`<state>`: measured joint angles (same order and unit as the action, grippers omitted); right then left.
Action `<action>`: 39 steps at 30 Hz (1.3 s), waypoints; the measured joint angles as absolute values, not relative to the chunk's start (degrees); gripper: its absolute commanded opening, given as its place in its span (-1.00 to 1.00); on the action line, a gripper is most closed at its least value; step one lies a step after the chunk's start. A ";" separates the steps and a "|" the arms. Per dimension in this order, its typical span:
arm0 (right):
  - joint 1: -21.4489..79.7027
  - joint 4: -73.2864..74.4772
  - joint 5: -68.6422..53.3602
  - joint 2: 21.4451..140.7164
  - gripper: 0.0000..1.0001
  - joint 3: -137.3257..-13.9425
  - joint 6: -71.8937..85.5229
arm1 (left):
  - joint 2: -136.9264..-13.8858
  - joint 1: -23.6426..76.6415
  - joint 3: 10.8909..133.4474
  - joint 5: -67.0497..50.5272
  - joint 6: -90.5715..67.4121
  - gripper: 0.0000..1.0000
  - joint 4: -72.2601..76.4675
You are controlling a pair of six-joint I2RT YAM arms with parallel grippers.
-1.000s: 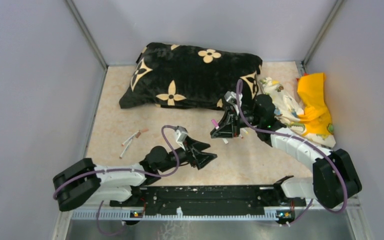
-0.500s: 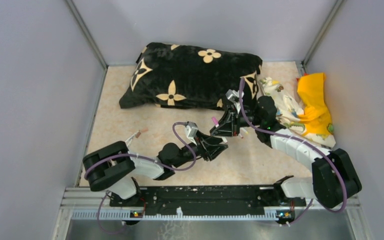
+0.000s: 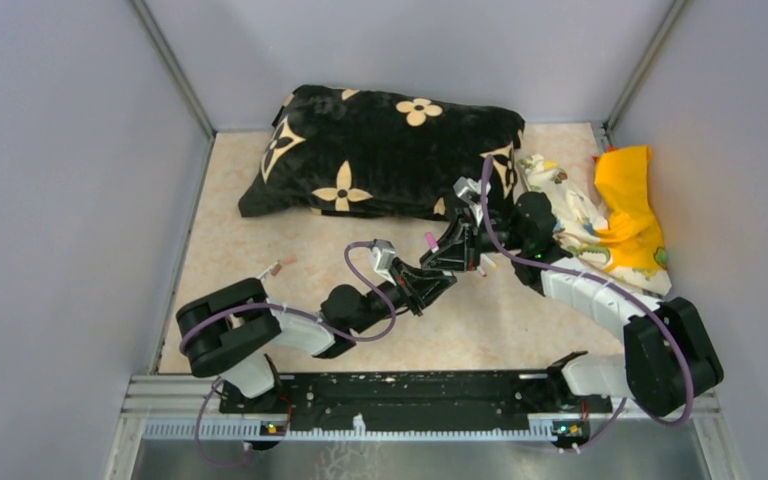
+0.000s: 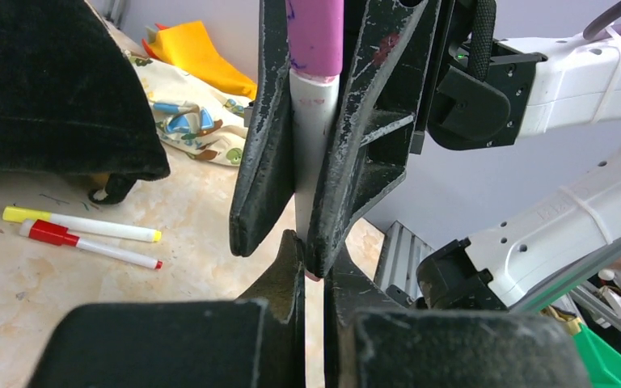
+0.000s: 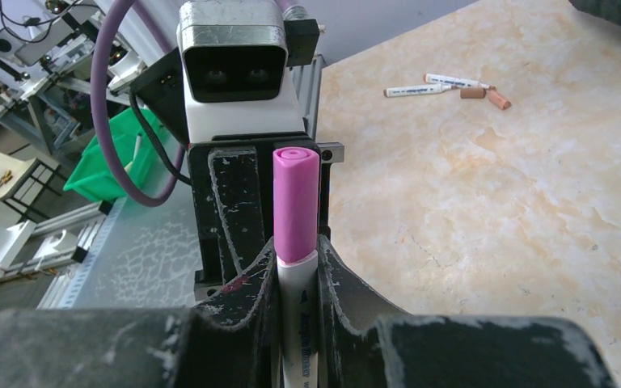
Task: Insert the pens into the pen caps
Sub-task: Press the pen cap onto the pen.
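My right gripper [image 5: 295,250] is shut on a white pen [image 5: 297,307] that has a pink cap [image 5: 295,206] seated on its upper end. In the top view this gripper [image 3: 447,258] hovers in front of the cushion, with the pink cap [image 3: 429,241] sticking out. My left gripper [image 4: 314,257] has come up against it from below. Its jaws are shut on the pen's pinkish lower end [image 4: 313,276]. Two more pens, one with a yellow cap [image 4: 16,214] and one with a red cap [image 4: 47,233], lie on the table by the cushion's corner.
The black flowered cushion [image 3: 380,150] fills the back of the table. A patterned cloth [image 3: 570,215] and a yellow cloth [image 3: 625,200] lie at the back right. Two white pens [image 5: 420,89] and two brownish caps [image 5: 485,97] lie at the left, near my left arm.
My left arm swung right and forward to the right gripper, and its jaws went from wide open to shut on the pen's lower end. The right gripper barely moved.
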<state>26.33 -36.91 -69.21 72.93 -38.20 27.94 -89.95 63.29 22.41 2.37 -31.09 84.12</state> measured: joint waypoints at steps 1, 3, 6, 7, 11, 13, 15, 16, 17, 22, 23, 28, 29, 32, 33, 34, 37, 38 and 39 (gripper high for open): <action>26.33 -36.99 -69.23 72.93 -1.00 -38.20 27.86 | -89.95 63.29 22.41 2.44 -31.22 -1.00 84.18; 26.35 -37.04 -69.28 72.93 -0.86 -38.17 27.55 | -89.95 63.29 22.37 2.59 -31.22 -1.00 84.27; 26.35 -36.38 -69.52 72.93 -0.53 -38.17 26.28 | -89.86 63.29 22.02 2.68 -30.98 -1.00 84.29; 26.35 -35.81 -69.60 72.93 -0.47 -38.17 25.56 | -89.71 63.29 21.78 2.74 -30.76 -1.00 84.20; 26.35 -33.32 -70.32 72.93 -0.34 -38.20 23.18 | -87.59 63.29 20.36 3.49 -29.76 -1.00 83.79; 26.33 -32.91 -70.35 72.93 -0.32 -38.20 22.52 | -86.24 63.29 19.90 3.60 -29.41 -1.00 83.48; 26.35 -32.82 -70.35 72.93 -0.31 -38.20 21.93 | -85.10 63.29 19.53 3.68 -28.99 -1.00 82.50; 26.35 -32.75 -70.35 72.93 -0.31 -38.20 21.58 | -84.77 63.29 19.42 3.68 -28.82 -1.00 82.13; 26.35 -32.58 -70.32 72.93 -0.31 -38.20 21.43 | -84.33 63.29 19.35 3.70 -28.69 -1.00 81.45; 26.65 -32.97 -70.22 72.93 -0.31 -38.13 21.10 | -83.33 63.26 19.35 3.86 -28.53 -1.00 79.92; 26.76 -33.58 -70.04 72.93 -0.34 -37.89 21.21 | -83.33 63.26 19.35 3.97 -28.56 -1.00 79.90; 26.98 -39.18 -68.47 72.99 -0.65 -35.46 23.90 | -83.33 63.26 19.35 4.99 -28.62 -1.00 79.22; 27.05 -40.56 -68.29 73.12 -0.77 -34.94 24.62 | -83.33 63.26 19.35 5.32 -28.62 -1.00 79.05; 27.27 -43.99 -67.53 73.65 -1.00 -34.11 26.37 | -83.33 63.24 19.35 6.09 -28.60 -1.00 78.78; 27.27 -44.58 -67.35 73.76 -1.00 -34.04 26.70 | -83.33 63.24 19.35 6.17 -28.60 -1.00 78.81; 27.27 -45.19 -67.37 73.87 -1.00 -34.00 27.11 | -83.31 63.22 19.38 6.24 -28.62 -0.98 78.87; 27.27 -46.63 -67.37 73.91 -1.00 -33.80 27.99 | -83.22 63.22 19.40 6.26 -28.62 -0.70 78.96; 27.27 -46.89 -67.37 73.91 -1.00 -33.76 28.25 | -83.20 63.24 19.40 6.24 -28.60 -0.55 78.98; 27.27 -47.13 -67.42 73.91 -1.00 -33.76 28.60 | -83.15 63.24 19.40 6.17 -28.64 -0.42 79.05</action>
